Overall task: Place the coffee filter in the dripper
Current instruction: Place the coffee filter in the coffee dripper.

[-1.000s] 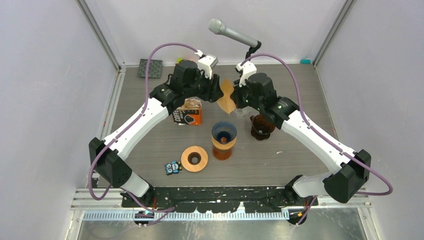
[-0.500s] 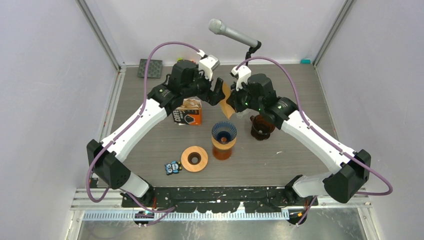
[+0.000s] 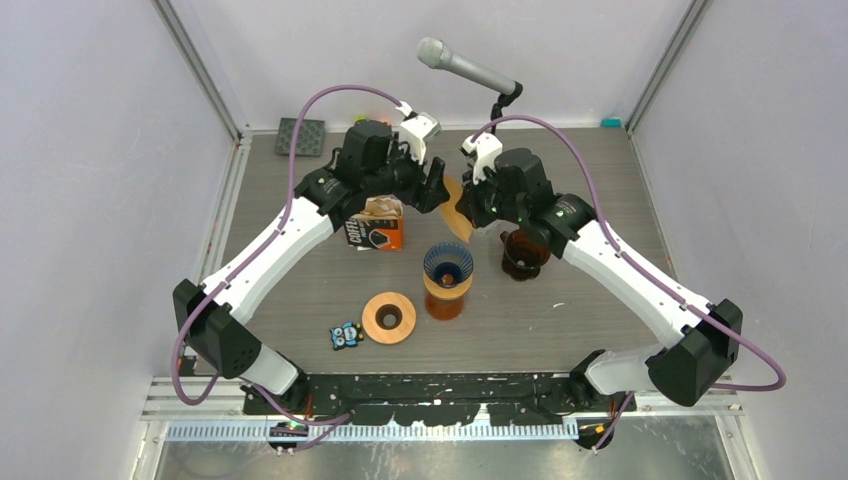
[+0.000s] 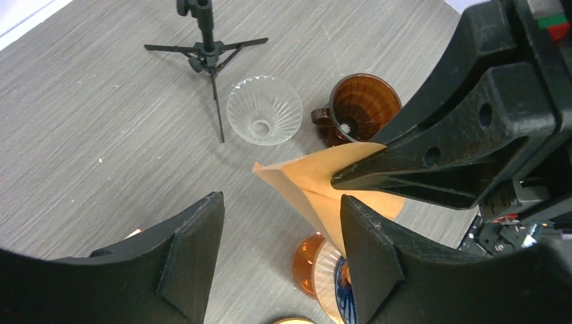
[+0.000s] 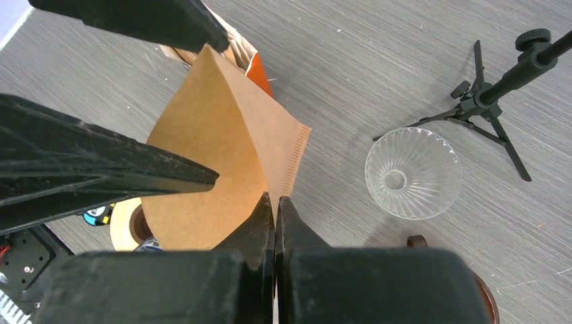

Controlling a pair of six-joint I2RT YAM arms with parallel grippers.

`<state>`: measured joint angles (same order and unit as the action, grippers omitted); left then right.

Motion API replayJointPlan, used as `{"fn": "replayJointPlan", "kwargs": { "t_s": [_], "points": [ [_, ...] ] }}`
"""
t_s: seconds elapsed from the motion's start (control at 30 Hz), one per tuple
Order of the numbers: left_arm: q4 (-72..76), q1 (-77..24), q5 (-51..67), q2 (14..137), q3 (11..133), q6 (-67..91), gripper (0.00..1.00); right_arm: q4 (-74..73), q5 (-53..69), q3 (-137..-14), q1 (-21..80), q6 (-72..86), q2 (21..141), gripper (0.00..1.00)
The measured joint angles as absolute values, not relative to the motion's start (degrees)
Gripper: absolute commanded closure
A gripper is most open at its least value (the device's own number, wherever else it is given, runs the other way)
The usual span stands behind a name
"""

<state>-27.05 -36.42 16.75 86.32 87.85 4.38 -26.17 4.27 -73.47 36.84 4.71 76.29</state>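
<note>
Grey wood-grain bench (image 3: 600,330) carries a blue ribbed cone dripper (image 3: 447,262) on an orange base at its centre. The brown paper cone coffee filter (image 5: 216,169) is held in the air beyond that dripper, between the two arms, not in it. The right gripper (image 5: 275,206) is pressed together, pinching the filter's edge. The left gripper (image 4: 280,206) stands spread, one finger on each side of the filter; contact cannot be determined. A clear glass ribbed dripper (image 5: 413,172) sits near a black tripod stand (image 4: 206,50).
</note>
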Motion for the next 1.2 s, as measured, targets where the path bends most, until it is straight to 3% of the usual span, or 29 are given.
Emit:
{"fn": "replayJointPlan", "kwargs": {
  "t_s": [0.33, 0.83, 1.2],
  "points": [
    [-28.23, -36.42, 19.75, 86.32, 88.38, 5.56, 0.37, -30.41, 4.23, -77.49, 36.84, 4.69, 74.26, 1.00],
    [-27.94, -36.42, 23.77, 84.33, 88.73, -3.18, 0.22, -35.90, 7.84, -78.32, 36.84, 0.58, 73.84, 1.00],
    [-28.01, -36.42, 26.96, 84.68, 89.49, -6.76, 0.26, -37.85, 10.00, -78.54, 37.34, -1.43, 73.84, 1.00]
  ]
}}
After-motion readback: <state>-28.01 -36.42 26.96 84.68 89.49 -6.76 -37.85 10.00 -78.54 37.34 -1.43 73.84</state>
